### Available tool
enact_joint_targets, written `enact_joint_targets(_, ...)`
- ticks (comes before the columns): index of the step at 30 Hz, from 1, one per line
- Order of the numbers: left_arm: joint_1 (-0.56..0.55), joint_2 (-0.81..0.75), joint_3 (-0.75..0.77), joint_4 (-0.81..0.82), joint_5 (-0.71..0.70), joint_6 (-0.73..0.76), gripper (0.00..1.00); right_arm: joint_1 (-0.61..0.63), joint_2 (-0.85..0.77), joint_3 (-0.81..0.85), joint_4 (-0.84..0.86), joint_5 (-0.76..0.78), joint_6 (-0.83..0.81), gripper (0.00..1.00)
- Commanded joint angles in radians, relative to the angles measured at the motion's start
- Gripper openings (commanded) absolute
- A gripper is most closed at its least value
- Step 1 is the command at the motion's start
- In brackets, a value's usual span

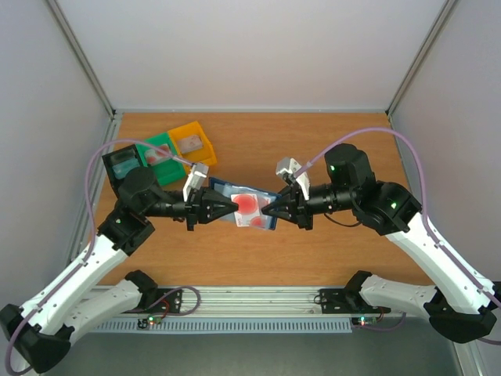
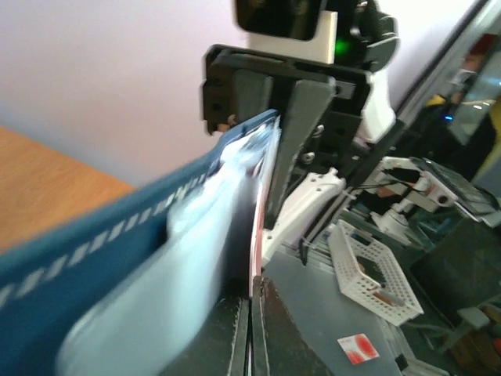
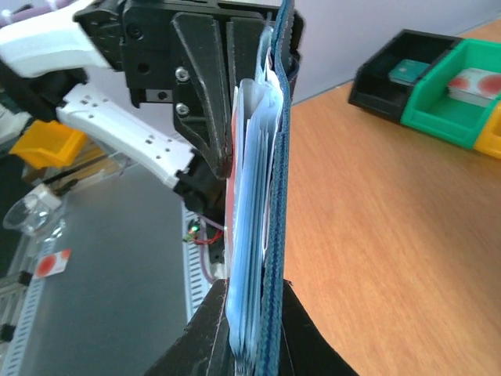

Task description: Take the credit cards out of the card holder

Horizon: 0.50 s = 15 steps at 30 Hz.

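- Navy card holder (image 1: pixel 227 190) is held above the wooden table (image 1: pixel 329 251) between both arms, likely so a card can slide out; a red-blotched credit card (image 1: pixel 249 205) lies on it.
- Left wrist: left gripper (image 2: pixel 250 333) is pinched together on that credit card's thin edge.
- Right wrist: right gripper (image 3: pixel 254 333) is clamped on the card holder's end, bracing it; no readable writing.

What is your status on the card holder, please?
Left tool shut on credit card. Right tool shut on card holder, held above table. Card not yet out. No obstruction seen.
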Motion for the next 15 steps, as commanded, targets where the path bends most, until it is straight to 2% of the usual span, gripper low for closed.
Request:
enact_joint_targets(1,0.084,-0.036,0.009,-0.192,-0.125,0.019,0.00,-0.054,-0.016,-0.025,0.004,0.050,0.048,0.01)
enact_joint_targets(4,0.167,-0.067,-0.016,-0.297,-0.136,0.096,0.00,-0.191,-0.013,-0.090,0.001,0.052,0.121,0.01)
enact_joint_targets(8,0.203,-0.107,-0.041,-0.352,-0.173,0.180,0.00,-0.369,0.044,-0.180,-0.035,0.048,0.240,0.01)
enact_joint_targets(12,0.206,-0.127,-0.059,-0.321,-0.140,0.198,0.00,-0.400,0.152,-0.294,-0.026,-0.034,0.289,0.01)
enact_joint_targets(15,0.206,-0.128,-0.071,-0.299,-0.077,0.208,0.00,-0.399,0.229,-0.406,0.053,-0.121,0.334,0.01)
